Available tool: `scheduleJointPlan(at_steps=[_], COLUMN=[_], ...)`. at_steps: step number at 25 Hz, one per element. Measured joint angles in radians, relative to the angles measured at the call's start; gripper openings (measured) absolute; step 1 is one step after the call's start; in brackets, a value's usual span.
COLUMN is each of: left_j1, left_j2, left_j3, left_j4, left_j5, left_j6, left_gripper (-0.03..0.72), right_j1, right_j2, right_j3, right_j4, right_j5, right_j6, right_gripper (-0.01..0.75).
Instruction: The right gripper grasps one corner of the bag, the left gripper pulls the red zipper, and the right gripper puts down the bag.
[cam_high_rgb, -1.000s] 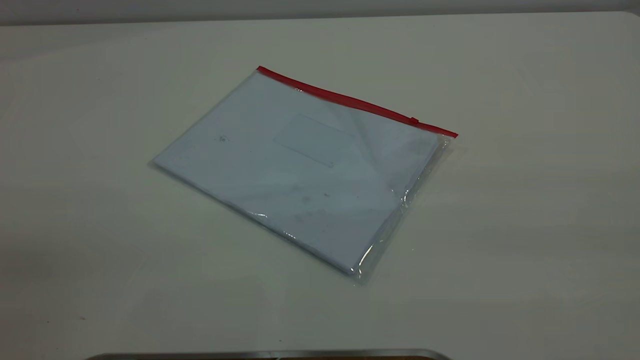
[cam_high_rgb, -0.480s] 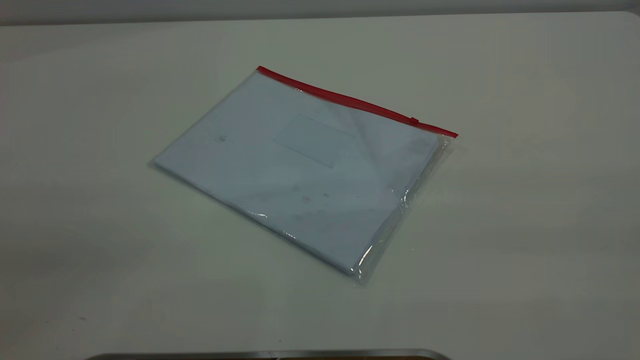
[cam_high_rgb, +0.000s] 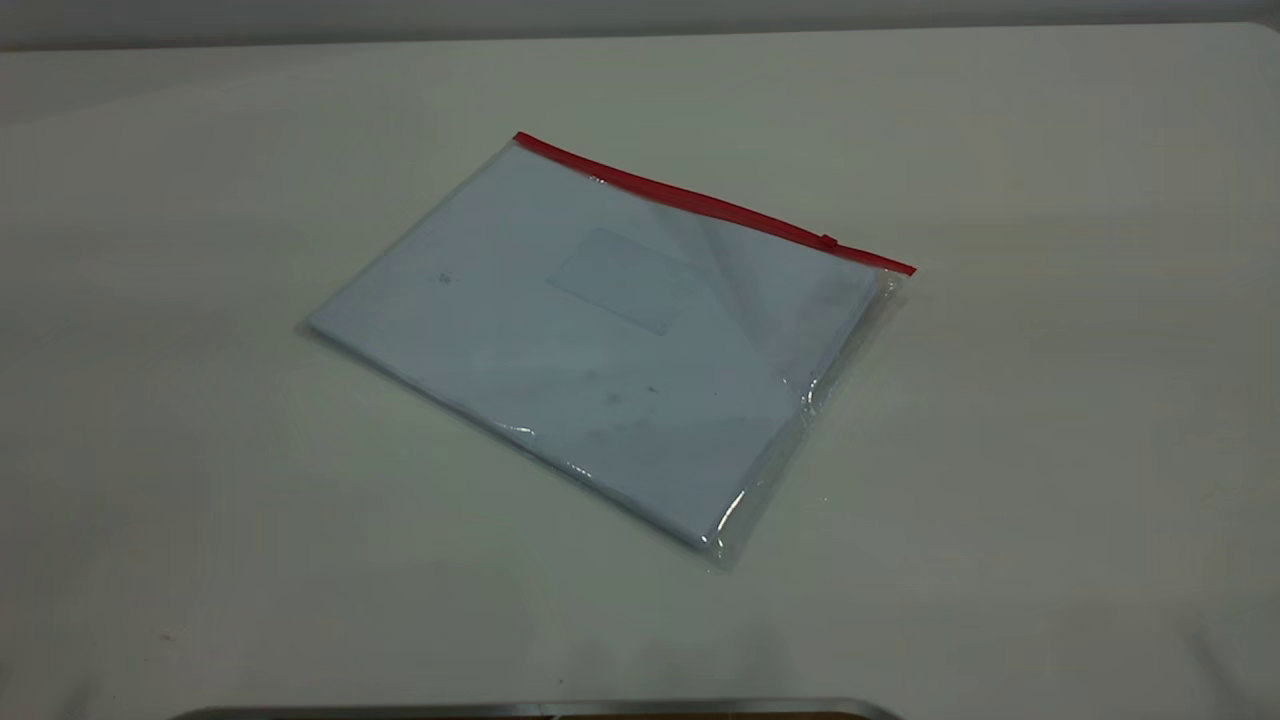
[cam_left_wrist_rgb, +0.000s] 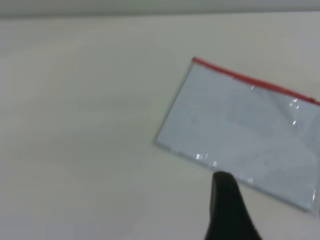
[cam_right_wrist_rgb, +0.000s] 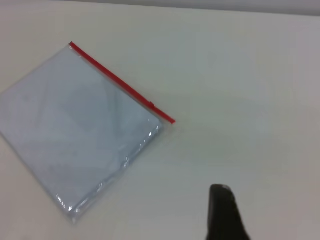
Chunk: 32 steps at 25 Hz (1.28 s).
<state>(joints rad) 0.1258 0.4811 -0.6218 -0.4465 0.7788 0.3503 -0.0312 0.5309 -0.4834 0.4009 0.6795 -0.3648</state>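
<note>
The bag (cam_high_rgb: 600, 345) lies flat on the pale table (cam_high_rgb: 1050, 450), near the middle and turned at an angle, with nothing touching it. It is a thin rectangular pouch of clear, glossy plastic holding white paper sheets; a faint rectangular label pocket (cam_high_rgb: 625, 280) shows on its upper face. The red zipper (cam_high_rgb: 710, 203) runs as a narrow strip along the far long edge, with its small slider tab (cam_high_rgb: 828, 241) close to the right-hand end. The plastic wrinkles and catches light along the right short side and at the near corner (cam_high_rgb: 722, 545). In judgement, the bag is light, limp and slippery, stiffened only by the paper within, so it will likely sag when lifted by one point and may slide rather than rise. The best hold appears to be the corner beside the zipper's right end (cam_high_rgb: 900, 272), where the plastic margin stands clear of the paper. The left gripper (cam_left_wrist_rgb: 227, 210) shows only as a single dark tapered tip above the table, near the bag's long plain edge; the right gripper (cam_right_wrist_rgb: 222, 212) likewise shows one dark tip, well apart from the bag. Neither holds anything, and how far either is open cannot be told.
</note>
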Motion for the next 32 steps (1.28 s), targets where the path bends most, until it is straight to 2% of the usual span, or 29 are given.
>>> scheduleJointPlan(at_steps=[4, 12, 19, 21, 24, 28, 32], left_j1=[0.0, 0.0, 0.0, 0.0, 0.0, 0.0, 0.0], left_j2=[0.187, 0.497, 0.685, 0.725, 0.763, 0.773, 0.773], left_j3=[-0.032, -0.072, -0.141, -0.153, -0.167, -0.171, -0.171], left_j4=[-0.128, -0.325, -0.417, -0.428, -0.439, -0.443, -0.443], left_j5=[-0.101, -0.226, -0.264, -0.266, -0.269, -0.269, -0.269], left_j6=[0.154, 0.445, 0.534, 0.538, 0.541, 0.556, 0.569], left_gripper=[0.53, 0.538, 0.538, 0.538, 0.538, 0.538, 0.538], right_j1=[0.001, 0.001, 0.001, -0.012, -0.053, -0.111, -0.12], right_j2=[0.244, 0.807, 1.253, 1.388, 1.571, 1.763, 1.89], right_j3=[0.0, -0.007, -0.161, -0.221, -0.321, -0.444, -0.549], right_j4=[0.144, 0.565, 1.031, 1.136, 1.235, 1.282, 1.316], right_j5=[-0.119, -0.329, -0.336, -0.298, -0.153, 0.053, 0.122], right_j6=[-0.087, -0.51, -1.046, -1.177, -1.287, -1.342, -1.349], right_gripper=[0.534, 0.535, 0.535, 0.535, 0.535, 0.535, 0.535])
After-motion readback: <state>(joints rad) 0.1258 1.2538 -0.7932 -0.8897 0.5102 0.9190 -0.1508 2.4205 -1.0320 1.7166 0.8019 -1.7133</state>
